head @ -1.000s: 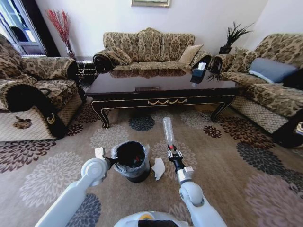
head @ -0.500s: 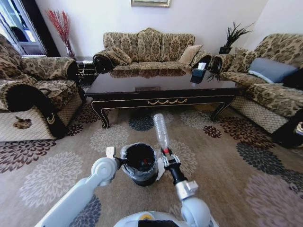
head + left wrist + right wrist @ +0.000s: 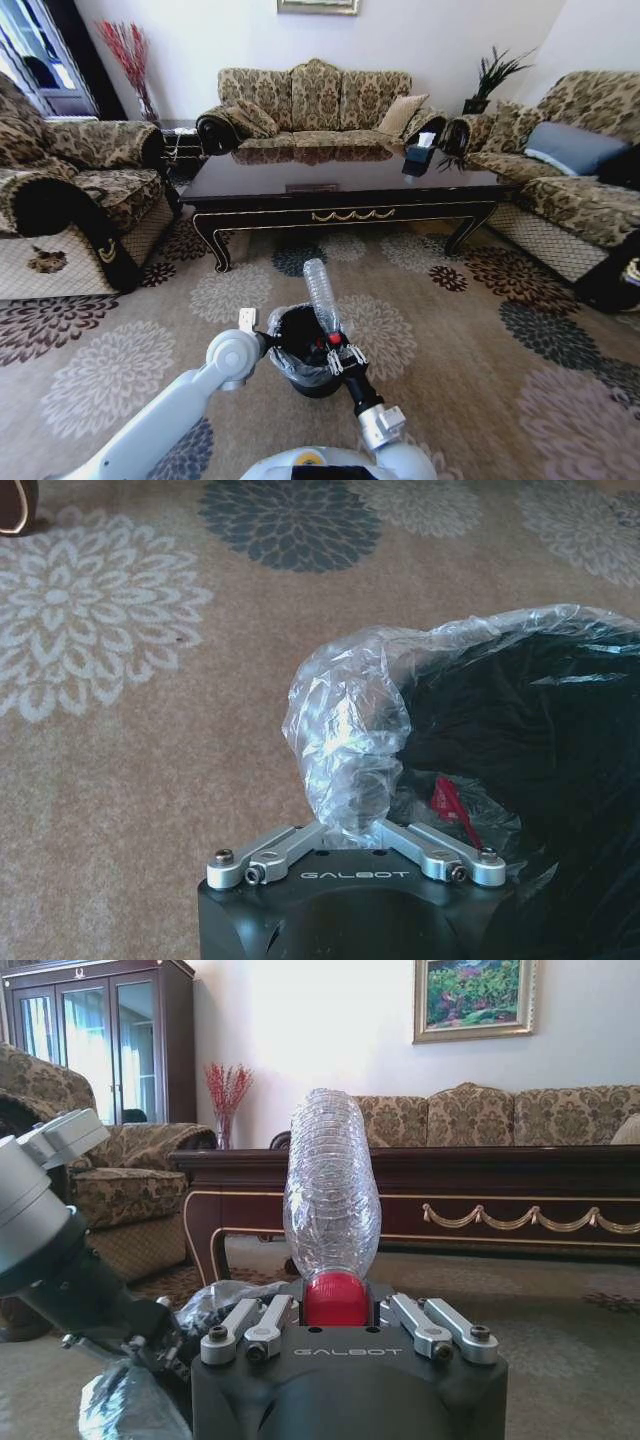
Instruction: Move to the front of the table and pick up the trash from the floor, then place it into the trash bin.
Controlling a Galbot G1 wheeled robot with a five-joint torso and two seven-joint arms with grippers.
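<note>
The trash I hold is a clear plastic bottle (image 3: 320, 292) with a red cap, held about level over the trash bin (image 3: 303, 368). My right gripper (image 3: 336, 354) is shut on its cap end; the right wrist view shows the bottle (image 3: 332, 1195) pointing away from the gripper (image 3: 335, 1305). The small black bin has a thin liner bag (image 3: 350, 720) over its rim. My left gripper (image 3: 345, 830) is shut on that lined rim, at the bin's left side (image 3: 272, 343). The dark glossy table (image 3: 340, 185) stands beyond, about a metre ahead.
Patterned sofas flank the table: an armchair (image 3: 70, 200) on the left, a sofa (image 3: 580, 190) on the right, another (image 3: 320, 105) behind. A tissue box (image 3: 420, 155) sits on the table. Open flowered carpet (image 3: 480, 340) lies around the bin.
My left gripper has carried the bin to the right. My right gripper has brought the bottle left and nearer, so it now is over the bin's mouth. The white paper beside the bin is now covered.
</note>
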